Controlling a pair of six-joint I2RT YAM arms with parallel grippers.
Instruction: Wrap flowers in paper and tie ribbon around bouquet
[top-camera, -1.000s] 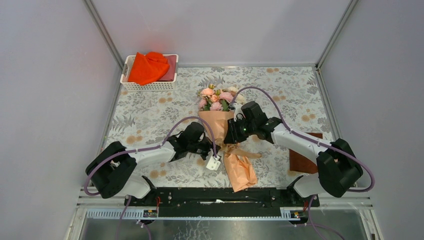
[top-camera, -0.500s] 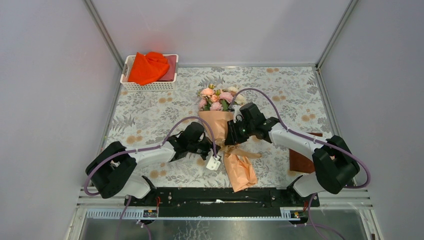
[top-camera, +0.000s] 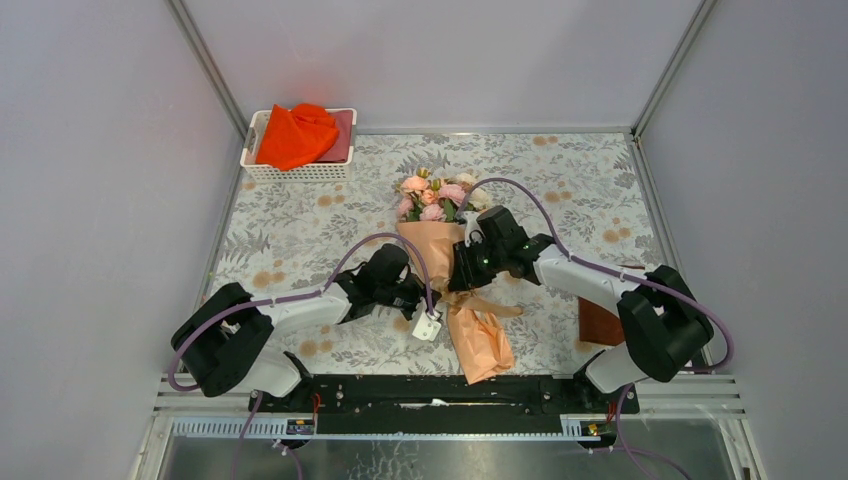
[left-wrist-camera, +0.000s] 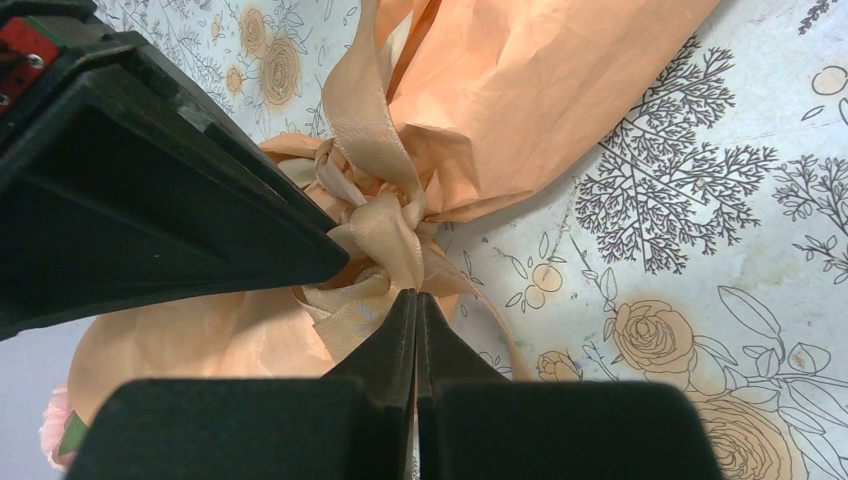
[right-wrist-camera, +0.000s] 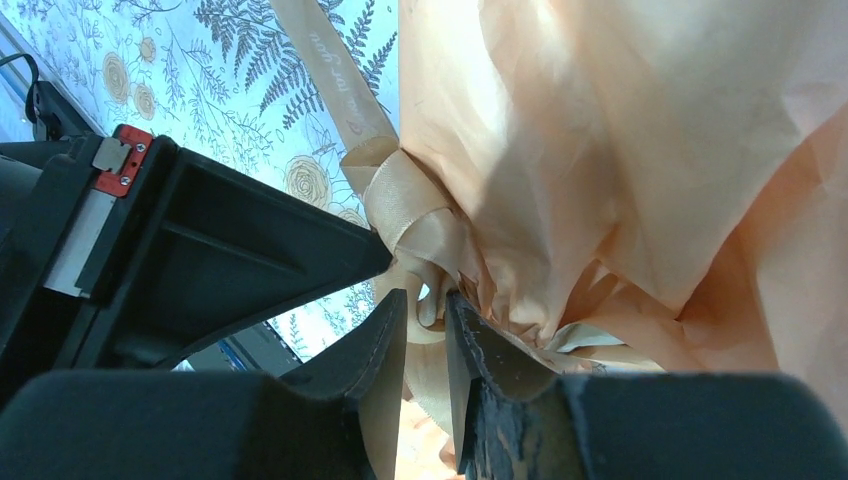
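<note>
The bouquet (top-camera: 436, 247) lies on the mat, a peach-orange paper (left-wrist-camera: 520, 110) cone with the pink and cream flowers (top-camera: 432, 197) at its far end. The tan ribbon (left-wrist-camera: 385, 225) is knotted around its narrow waist (top-camera: 466, 298). My left gripper (top-camera: 424, 297) comes in from the left; in the left wrist view its jaws (left-wrist-camera: 415, 295) are pressed together at the knot, with a thin strip of ribbon between them. My right gripper (top-camera: 462, 279) comes in from the right. Its jaws (right-wrist-camera: 425, 298) stand a little apart, closing on a bunched ribbon (right-wrist-camera: 405, 205) strand beside the paper (right-wrist-camera: 600, 150).
A white basket (top-camera: 296, 172) holding a bright orange-red cloth (top-camera: 296, 133) stands at the back left of the grey leaf-patterned mat (top-camera: 300, 235). A brown board (top-camera: 598, 322) lies by the right arm's base. Metal frame posts and grey walls close in the table.
The right arm's elbow has swung inward to the left and its gripper has sunk slightly at the knot. The left arm and the bouquet have stayed put.
</note>
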